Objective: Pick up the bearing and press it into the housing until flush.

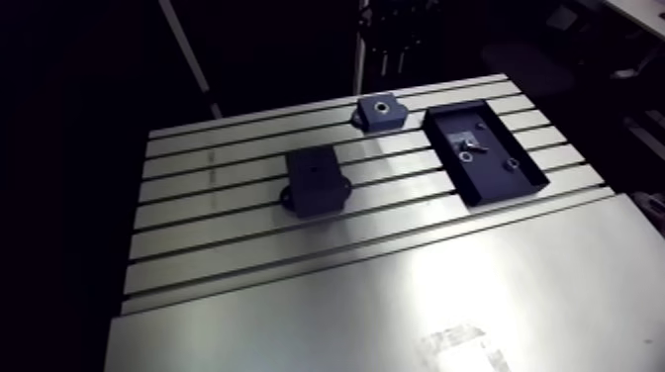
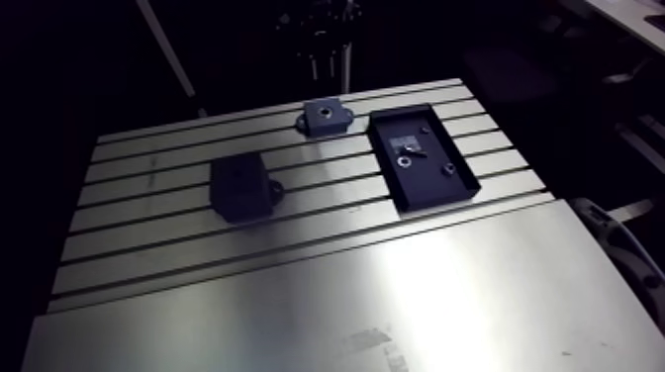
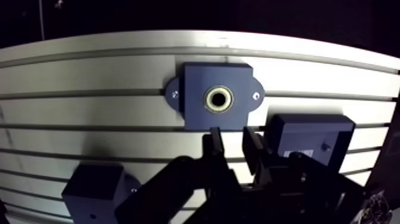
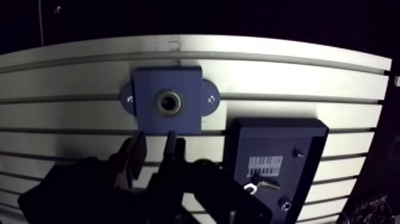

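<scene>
Wrist view: we look down past the black two-fingered gripper [image 3: 234, 146] onto a slotted aluminium table [image 1: 396, 297]. Its fingers [image 3: 215, 143] stand spread with a narrow gap between them, and nothing is held in that gap.

Just ahead of the fingertips sits a dark-blue square housing [image 3: 196, 80] with a rounded mounting ear on each side. A brass-coloured ring [image 3: 219, 98] lines its round central bore. We cannot tell whether that ring is a seated bearing or part of the housing.

To one side of the gripper lies a shallow dark rectangular tray [image 4: 277, 122]. It holds a small silvery ring [image 4: 250, 189], which looks like a washer or nut, lying loose against a short dark pin. A white label and a few tiny fasteners are also in it.

On the gripper's other side is a dark-blue rectangular block [image 1: 317, 181], standing apart from the housing and the tray. The arm view shows these three things spread across the table's far half.
</scene>
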